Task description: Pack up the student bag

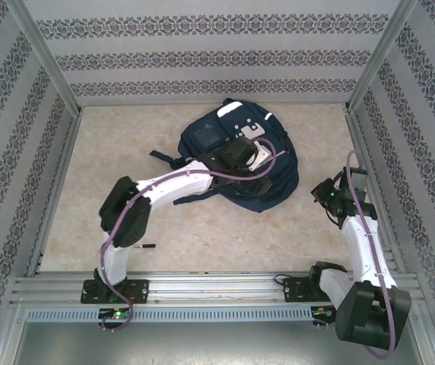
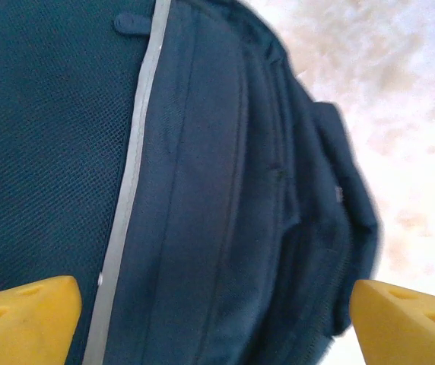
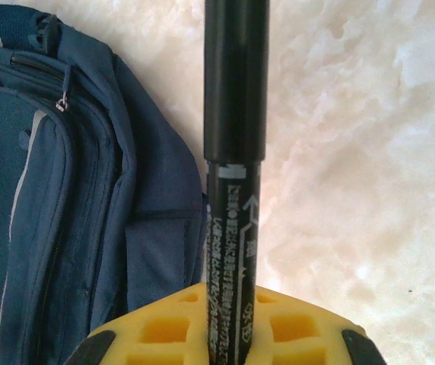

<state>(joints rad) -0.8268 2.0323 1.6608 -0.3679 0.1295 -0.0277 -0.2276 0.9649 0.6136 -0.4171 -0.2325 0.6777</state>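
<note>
Presently, the student bag point(image 1: 202, 138) lies flat on the tabletop point(image 1: 202, 243), directly beneath the left jaws. These stand wide apart and hold nothing, poised over its navy fabric beside a grey stripe point(image 2: 130, 190). The right jaws are clenched on a black marker pen point(image 3: 236, 137), with the bag off to their left and apart from them. Assessment: packing is incomplete. The pen is not yet inside, and the zips seen from the right wrist appear closed, so a pocket likely needs opening first.
</note>
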